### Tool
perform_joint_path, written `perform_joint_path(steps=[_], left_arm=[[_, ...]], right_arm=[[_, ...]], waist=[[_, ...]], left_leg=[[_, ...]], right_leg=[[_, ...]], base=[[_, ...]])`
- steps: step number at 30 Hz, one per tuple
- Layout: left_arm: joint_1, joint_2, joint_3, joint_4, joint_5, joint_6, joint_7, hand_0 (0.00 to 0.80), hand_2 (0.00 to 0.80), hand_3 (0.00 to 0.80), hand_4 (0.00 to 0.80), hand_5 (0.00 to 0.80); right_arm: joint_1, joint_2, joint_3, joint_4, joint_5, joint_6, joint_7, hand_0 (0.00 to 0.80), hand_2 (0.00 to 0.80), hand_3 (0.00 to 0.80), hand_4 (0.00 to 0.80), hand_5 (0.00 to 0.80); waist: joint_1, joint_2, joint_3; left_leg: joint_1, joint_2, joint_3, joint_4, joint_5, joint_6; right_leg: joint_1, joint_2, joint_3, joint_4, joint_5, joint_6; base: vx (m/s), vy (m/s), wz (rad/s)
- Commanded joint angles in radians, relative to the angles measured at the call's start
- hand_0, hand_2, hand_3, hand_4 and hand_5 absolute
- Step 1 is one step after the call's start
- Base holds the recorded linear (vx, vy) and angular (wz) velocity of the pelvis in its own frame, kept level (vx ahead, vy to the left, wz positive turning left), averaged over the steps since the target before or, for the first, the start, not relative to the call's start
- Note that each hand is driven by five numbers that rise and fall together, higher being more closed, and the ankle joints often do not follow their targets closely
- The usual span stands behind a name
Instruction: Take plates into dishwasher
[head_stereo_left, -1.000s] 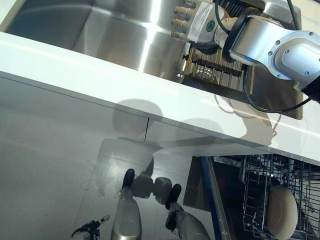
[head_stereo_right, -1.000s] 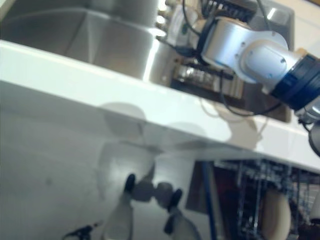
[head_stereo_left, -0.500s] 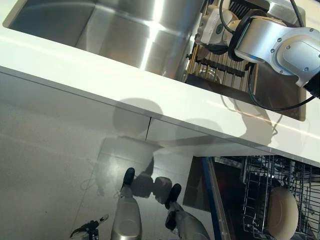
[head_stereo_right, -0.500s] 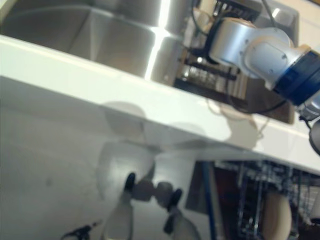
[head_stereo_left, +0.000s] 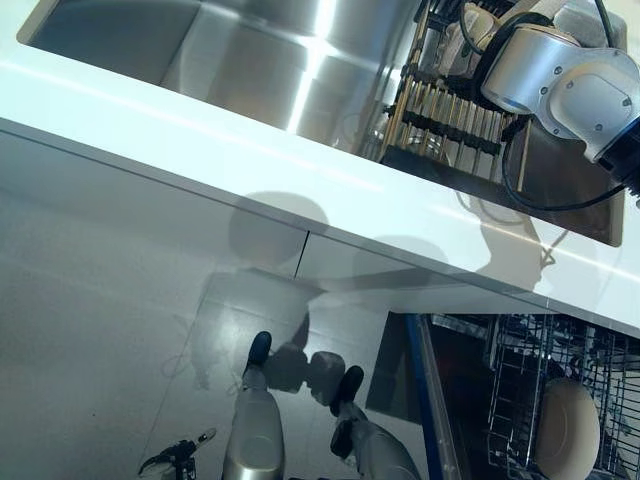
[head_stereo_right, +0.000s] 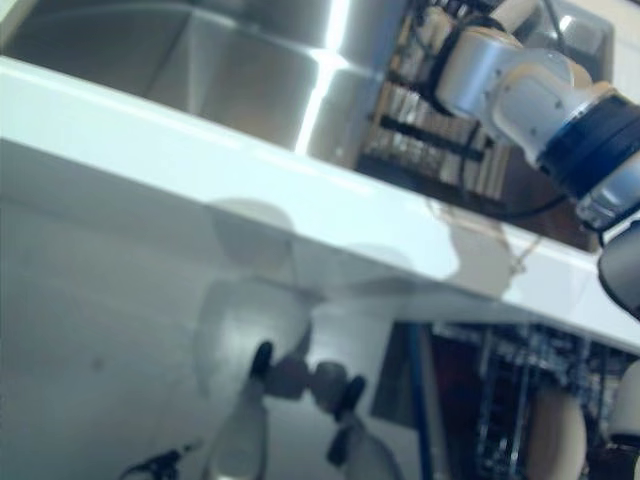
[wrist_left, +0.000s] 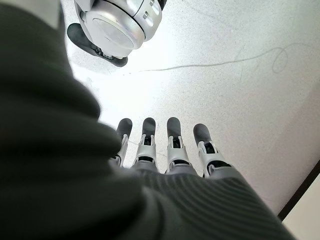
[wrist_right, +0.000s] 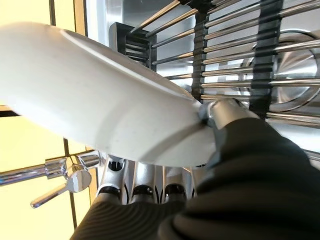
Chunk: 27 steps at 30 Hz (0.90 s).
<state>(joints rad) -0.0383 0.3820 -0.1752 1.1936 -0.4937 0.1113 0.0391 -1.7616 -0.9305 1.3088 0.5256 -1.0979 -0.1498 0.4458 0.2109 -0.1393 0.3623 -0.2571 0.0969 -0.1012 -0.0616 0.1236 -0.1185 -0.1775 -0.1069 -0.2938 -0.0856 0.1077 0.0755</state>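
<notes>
The right hand (wrist_right: 220, 112) pinches a white plate (wrist_right: 90, 95) over the drying rack (head_stereo_left: 450, 110) in the sink (head_stereo_left: 270, 60), at one o'clock in the head views. Another plate (head_stereo_left: 567, 430) stands in the dishwasher rack (head_stereo_left: 520, 390) at five o'clock. The left hand (wrist_left: 170, 150) hangs with straight fingers above the floor (wrist_left: 225, 75)

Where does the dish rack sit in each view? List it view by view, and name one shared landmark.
Left eye view: dish rack at upper right, inside the sink.
Right eye view: same place, upper right.
Left wrist view: not in it; only the left hand over the floor.
Right wrist view: its bars fill the top right, past the plate pinched in the right hand.
Shared landmark: the steel sink.
</notes>
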Motion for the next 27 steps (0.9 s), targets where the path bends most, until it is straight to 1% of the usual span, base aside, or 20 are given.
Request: perform_joint_path(steps=[1,5,9,11,14,15,16,17,21,23,24,25,27], left_arm=[[0.037,0.026,-0.022,-0.001,-0.020,-0.005,0.004,0.000,0.000,0.000,0.000,0.000],[0.042,0.027,-0.012,0.003,-0.006,-0.012,-0.001,0.000,0.000,0.000,0.000,0.000],[0.047,0.030,-0.008,0.008,0.004,-0.015,-0.003,0.000,0.000,0.000,0.000,0.000],[0.050,0.033,0.001,0.012,0.017,-0.020,-0.006,0.000,0.000,0.000,0.000,0.000],[0.047,0.033,0.004,0.016,0.027,-0.019,-0.006,0.000,0.000,0.000,0.000,0.000],[0.047,0.033,0.004,0.016,0.027,-0.019,-0.006,0.000,0.000,0.000,0.000,0.000],[0.047,0.034,0.010,0.023,0.045,-0.019,-0.004,0.000,0.000,0.000,0.000,0.000],[0.047,0.034,0.011,0.027,0.053,-0.020,-0.001,0.000,0.000,0.000,0.000,0.000],[0.052,0.030,0.023,0.040,0.087,-0.025,0.010,0.000,0.000,0.000,0.000,0.000],[0.056,0.028,0.024,0.044,0.100,-0.028,0.010,0.000,0.000,0.000,0.000,0.000],[0.058,0.026,0.023,0.045,0.102,-0.027,0.012,0.000,0.000,0.000,0.000,0.000],[0.064,0.024,0.022,0.049,0.108,-0.032,0.014,0.000,0.000,0.000,0.000,0.000],[0.065,0.019,0.026,0.058,0.124,-0.030,0.014,0.000,0.000,0.000,0.000,0.000]], right_arm=[[-0.071,-0.027,0.008,0.049,0.025,0.094,-0.054,0.800,0.800,0.800,0.800,0.800],[-0.078,-0.041,0.018,0.051,0.081,0.107,-0.092,0.800,0.800,0.800,0.800,0.800],[-0.080,-0.042,0.015,0.052,0.176,0.135,-0.139,0.800,0.800,0.800,0.800,0.800],[-0.090,-0.042,0.014,0.048,0.316,0.177,-0.177,0.800,0.800,0.800,0.800,0.800],[-0.101,-0.041,0.013,0.057,0.460,0.215,-0.241,0.800,0.800,0.800,0.800,0.800],[-0.101,-0.041,0.013,0.057,0.460,0.215,-0.241,0.800,0.800,0.800,0.800,0.800],[-0.094,-0.045,-0.009,0.060,0.602,0.234,-0.302,0.800,0.800,0.800,0.800,0.800],[-0.086,-0.045,-0.027,0.060,0.672,0.245,-0.330,0.800,0.800,0.800,0.800,0.800],[-0.046,-0.058,-0.092,0.058,0.831,0.269,-0.401,0.800,0.800,0.800,0.800,0.800],[-0.028,-0.066,-0.126,0.058,0.916,0.281,-0.428,0.800,0.800,0.800,0.800,0.800],[-0.022,-0.069,-0.136,0.058,0.938,0.283,-0.428,0.800,0.800,0.800,0.800,0.800],[-0.005,-0.073,-0.175,0.057,1.010,0.293,-0.441,0.800,0.800,0.800,0.800,0.800],[0.025,-0.077,-0.226,0.058,1.070,0.303,-0.438,0.800,0.800,0.800,0.800,0.800]], waist=[[0.036,-0.041,0.007],[0.032,-0.047,-0.008],[0.025,-0.055,-0.032],[0.020,-0.061,-0.050],[0.013,-0.066,-0.071],[0.013,-0.066,-0.072],[0.007,-0.073,-0.094],[0.002,-0.078,-0.106],[-0.017,-0.086,-0.155],[-0.025,-0.083,-0.179],[-0.027,-0.083,-0.185],[-0.033,-0.081,-0.201],[-0.041,-0.076,-0.223]], left_leg=[[-0.017,-0.038,-0.014,-0.026,0.004,0.050],[-0.011,-0.036,-0.012,-0.026,0.002,0.049],[0.004,-0.037,-0.008,-0.026,-0.005,0.051],[0.015,-0.036,-0.005,-0.026,-0.010,0.051],[0.034,-0.037,-0.001,-0.026,-0.019,0.053],[0.033,-0.037,-0.001,-0.026,-0.019,0.053],[0.056,-0.032,0.008,-0.026,-0.032,0.051],[0.062,-0.033,0.011,-0.026,-0.032,0.052],[0.105,-0.032,0.027,-0.026,-0.050,0.053],[0.129,-0.030,0.037,-0.026,-0.059,0.053],[0.135,-0.030,0.039,-0.026,-0.062,0.052],[0.152,-0.028,0.047,-0.026,-0.068,0.052],[0.174,-0.027,0.058,-0.026,-0.076,0.051]], right_leg=[[0.010,-0.062,-0.002,-0.002,0.041,0.080],[0.015,-0.061,-0.002,-0.002,0.040,0.082],[0.025,-0.060,0.002,-0.002,0.036,0.082],[0.033,-0.058,0.009,-0.002,0.033,0.083],[0.048,-0.055,0.018,-0.002,0.029,0.083],[0.047,-0.055,0.018,-0.002,0.029,0.083],[0.064,-0.051,0.028,-0.002,0.023,0.083],[0.069,-0.052,0.031,-0.002,0.023,0.085],[0.098,-0.049,0.048,-0.002,0.014,0.085],[0.114,-0.048,0.057,-0.002,0.010,0.085],[0.118,-0.048,0.059,-0.002,0.009,0.085],[0.129,-0.047,0.066,-0.002,0.007,0.085],[0.142,-0.046,0.076,-0.002,0.003,0.085]], base=[[-0.032,-0.014,0.00],[-0.008,-0.003,0.00],[0.000,0.000,0.00],[0.000,0.000,0.00],[-0.009,-0.014,-0.04],[0.016,-0.051,-0.09],[0.015,-0.058,-0.08],[0.022,-0.076,-0.11],[0.020,-0.039,-0.11],[0.026,-0.017,-0.14],[0.029,-0.015,-0.13],[0.024,-0.016,-0.13],[0.023,-0.020,-0.17]])
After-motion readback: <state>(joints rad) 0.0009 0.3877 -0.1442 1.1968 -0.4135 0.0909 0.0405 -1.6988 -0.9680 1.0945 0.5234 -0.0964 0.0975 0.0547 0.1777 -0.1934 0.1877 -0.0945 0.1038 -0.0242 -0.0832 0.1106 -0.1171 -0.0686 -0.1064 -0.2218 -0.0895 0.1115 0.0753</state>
